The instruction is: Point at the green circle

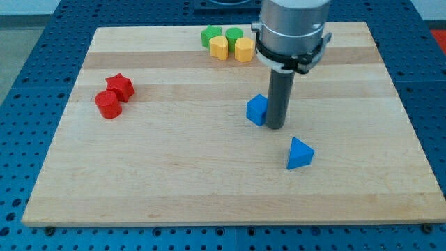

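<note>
Two green blocks sit at the view's top, close together. The right one (234, 34) looks round, like the green circle. The left one (210, 35) looks more angular. Both are small and their shapes are hard to tell apart. My tip (276, 127) rests on the board near the middle, right beside the blue cube (257, 109), at its right side. The tip is well below the green blocks, with two yellow blocks between.
A yellow block (219, 47) and another yellow block (244, 49) sit just below the green ones. A blue triangle (300, 154) lies below and right of my tip. A red star (120, 86) and a red round block (108, 104) sit at the view's left.
</note>
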